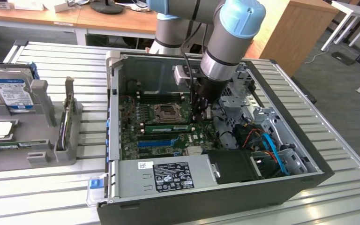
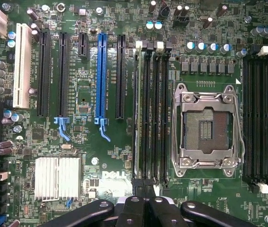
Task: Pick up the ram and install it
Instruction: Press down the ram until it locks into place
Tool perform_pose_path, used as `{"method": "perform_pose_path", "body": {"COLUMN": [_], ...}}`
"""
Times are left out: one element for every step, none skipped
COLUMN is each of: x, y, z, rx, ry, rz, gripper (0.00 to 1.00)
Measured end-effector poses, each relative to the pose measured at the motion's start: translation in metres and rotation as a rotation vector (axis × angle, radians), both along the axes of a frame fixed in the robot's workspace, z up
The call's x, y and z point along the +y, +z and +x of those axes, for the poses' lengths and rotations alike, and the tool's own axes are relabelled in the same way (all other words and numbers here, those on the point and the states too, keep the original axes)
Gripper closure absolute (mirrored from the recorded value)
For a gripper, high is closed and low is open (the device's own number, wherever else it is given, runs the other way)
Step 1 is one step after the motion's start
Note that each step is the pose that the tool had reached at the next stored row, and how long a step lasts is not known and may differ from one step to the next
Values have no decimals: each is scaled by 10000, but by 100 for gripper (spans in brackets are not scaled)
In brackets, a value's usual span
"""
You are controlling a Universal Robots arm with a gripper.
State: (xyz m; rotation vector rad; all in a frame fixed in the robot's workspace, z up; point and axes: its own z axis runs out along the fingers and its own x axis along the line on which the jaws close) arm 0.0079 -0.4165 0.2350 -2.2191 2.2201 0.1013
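Note:
The ram [image 1: 165, 127] is a thin green stick standing in a memory slot of the motherboard inside the open computer case [image 1: 305, 140]. In the wrist view the ram [image 2: 136, 118] is seen edge-on in the slot farthest from the CPU socket [image 2: 207, 127]. My gripper [image 1: 200, 114] reaches down into the case at one end of that bank of slots. Its black fingers [image 2: 135, 208] are pressed together just above the slot ends, and the gripper [image 2: 143, 191] is shut with nothing visible between them.
A long blue slot [image 2: 101, 75] and black expansion slots lie beside the memory bank, with a silver heatsink [image 2: 57, 177] nearby. The power supply [image 1: 167, 174] fills the case's near side. A grey fixture [image 1: 30, 126] at the exterior view's left holds a blue-labelled hard drive [image 1: 11, 91].

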Motion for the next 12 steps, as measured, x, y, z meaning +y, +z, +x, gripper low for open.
{"method": "perform_pose_path", "body": {"x": [1, 1, 0, 0, 0, 0, 0, 1, 1, 0, 0, 0], "y": [-7, -13, -18, -21, -21, -21, -22, -30, -37, -42, -43, -43], "z": [0, 0, 0, 0, 0, 0, 0, 0, 0, 0, 0, 0], "rx": [-2, -1, 0, 0, 1, 1, 1, -1, -1, 0, 0, 0], "ry": [0, 1, 0, 0, 0, 0, 0, 1, 0, 0, 0, 0], "rz": [5, 3, 0, 0, -1, -1, -2, 4, 3, 2, -1, -1], "gripper": [89, 89, 89, 89, 89, 89, 89, 89, 89, 89, 89, 89]}}
